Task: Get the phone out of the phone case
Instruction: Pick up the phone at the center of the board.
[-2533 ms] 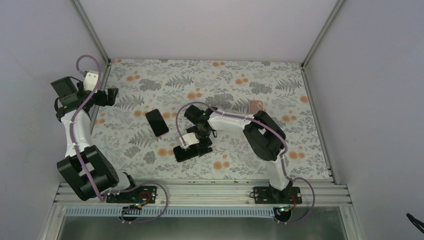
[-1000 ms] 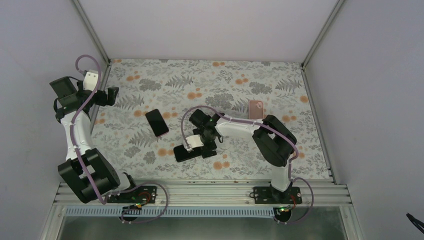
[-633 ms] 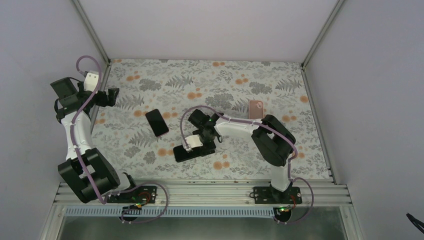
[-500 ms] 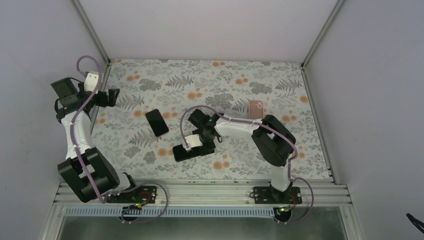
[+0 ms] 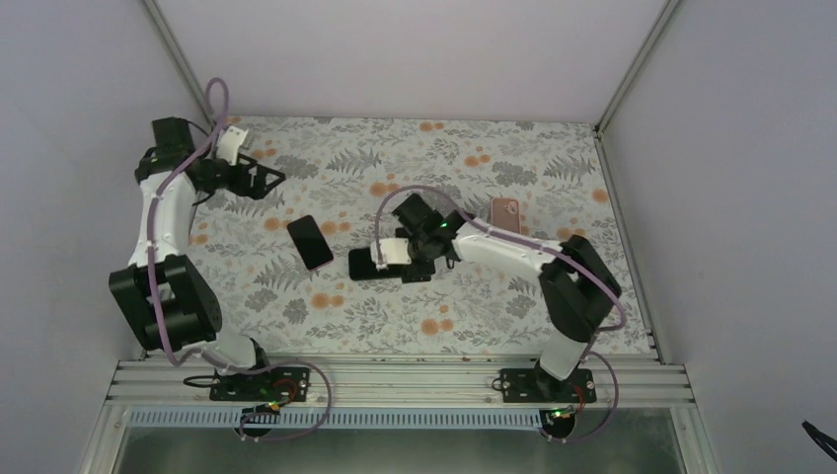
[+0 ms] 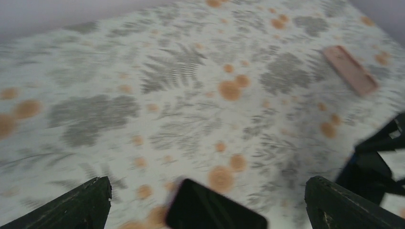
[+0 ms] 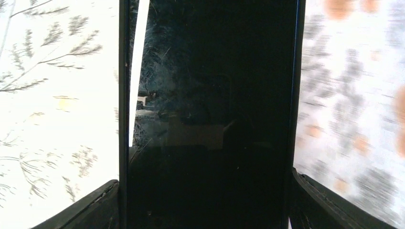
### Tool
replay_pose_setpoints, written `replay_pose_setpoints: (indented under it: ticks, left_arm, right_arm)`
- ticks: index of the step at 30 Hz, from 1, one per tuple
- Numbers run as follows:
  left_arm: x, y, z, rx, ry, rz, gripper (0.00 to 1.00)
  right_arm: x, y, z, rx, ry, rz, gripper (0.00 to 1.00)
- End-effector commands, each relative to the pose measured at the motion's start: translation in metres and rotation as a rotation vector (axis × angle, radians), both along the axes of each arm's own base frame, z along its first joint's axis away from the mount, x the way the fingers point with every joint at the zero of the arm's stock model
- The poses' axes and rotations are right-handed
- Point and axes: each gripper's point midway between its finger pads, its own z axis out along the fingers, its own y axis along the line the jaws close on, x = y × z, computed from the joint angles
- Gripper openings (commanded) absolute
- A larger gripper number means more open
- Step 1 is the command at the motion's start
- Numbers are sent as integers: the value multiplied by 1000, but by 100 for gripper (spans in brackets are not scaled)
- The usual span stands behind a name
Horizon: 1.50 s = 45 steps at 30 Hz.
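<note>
My right gripper [image 5: 387, 265] is shut across the sides of a black phone in a black case [image 5: 365, 265], held near the middle of the mat. In the right wrist view the phone [image 7: 210, 95] fills the space between my fingers [image 7: 86, 205]. A thin bright reflection shows inside the case's left rim [image 7: 123, 71], on the phone's dark screen. My left gripper [image 5: 268, 180] is open and empty over the back left of the mat. Its fingers [image 6: 71, 205] frame a second black phone [image 6: 215, 212] lying below.
The second black phone [image 5: 310, 242] lies flat left of the held one. A pink phone-shaped slab [image 5: 505, 211] lies at the back right, also in the left wrist view [image 6: 351, 70]. Grey walls and metal rails border the floral mat [image 5: 326, 326].
My right gripper has carried the cased phone away from the front, toward mid-mat. My left arm has swung from the left wall out over the back left of the mat.
</note>
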Motion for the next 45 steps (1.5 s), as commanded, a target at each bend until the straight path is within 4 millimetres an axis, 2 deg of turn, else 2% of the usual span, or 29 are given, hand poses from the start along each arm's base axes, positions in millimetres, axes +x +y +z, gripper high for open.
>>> replay_pose_setpoints:
  ticks: [1,4,7,9,11,14,20,27,30,34,40,45]
  left_arm:
    - [-22,-66,-16,-142,177,-210,100]
    - [-25,-103,-25,-175,241,-308,100]
    - [-26,-129,-29,-256,324,-387,100]
    - [-26,-145,-24,-326,364,-437,100]
    - [-26,-155,-19,-395,396,-479,100]
    - [-25,-166,-28,-484,513,-499,100]
    - [-30,-191,-46,-415,577,-545,100]
    - [-27,-212,-40,-409,569,-588,98]
    - [-32,-221,-42,-404,586,-610,87]
    - [-34,-225,-45,-412,602,-618,64]
    - [-35,-229,-41,-418,599,-627,45]
    - [-39,-235,-37,-415,596,-646,15]
  right_arm:
    - [28,1,73,175,-153,-92,63]
    - [37,-9,93,195,-206,-123,64]
    - [49,-19,107,206,-249,-161,64]
    - [56,-23,114,218,-271,-182,64]
    - [61,-26,121,226,-292,-198,64]
    - [69,-27,127,237,-319,-215,64]
    - [82,-26,138,263,-354,-234,64]
    - [91,-19,143,282,-361,-228,63]
    - [96,-16,146,287,-375,-229,63]
    - [102,-14,148,296,-383,-232,63]
    - [108,-12,150,299,-396,-239,62]
    - [111,-12,148,290,-402,-242,62]
